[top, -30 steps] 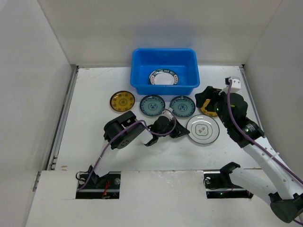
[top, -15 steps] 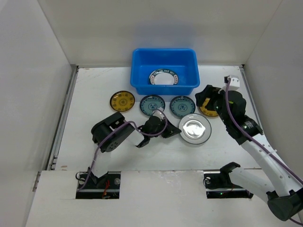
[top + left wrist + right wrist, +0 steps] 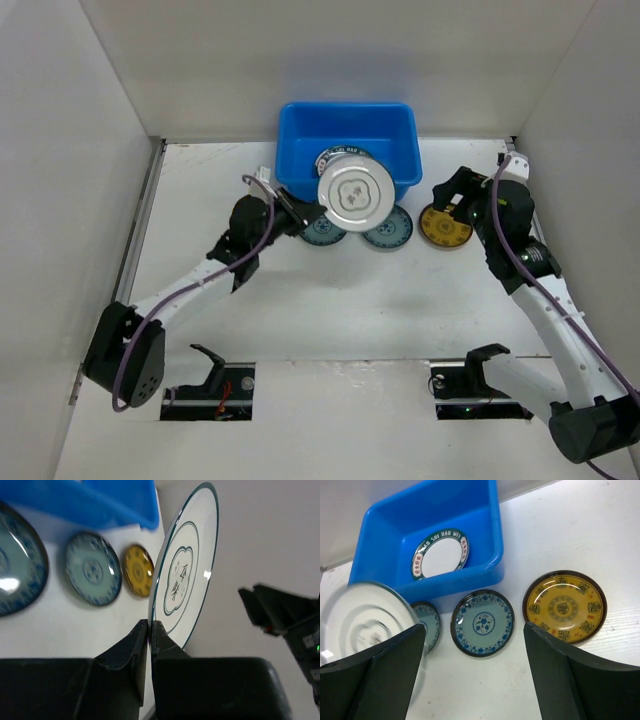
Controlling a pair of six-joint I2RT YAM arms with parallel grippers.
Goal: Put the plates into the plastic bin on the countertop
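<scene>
Left pincer (image 3: 297, 213) clamps the rim of the white centre-mark plate (image 3: 352, 195), which hangs roughly flat in the air just right of its fingertips (image 3: 142, 632). Beyond it is the blue bin (image 3: 345, 108) with a rim-patterned white plate (image 3: 440, 555) inside. Left teal plate (image 3: 322, 234) and right teal plate (image 3: 388, 228) lie flat on the countertop (image 3: 380, 290) between the pincers. Right pincer (image 3: 475, 627) gapes wide, gripping nothing. Yellow plate (image 3: 564, 606) lies just below it, by its right finger.

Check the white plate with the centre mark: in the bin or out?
Out. The white plate hangs roughly flat by the plastic bin's near wall, its rim pinched in the shut left gripper.
</scene>
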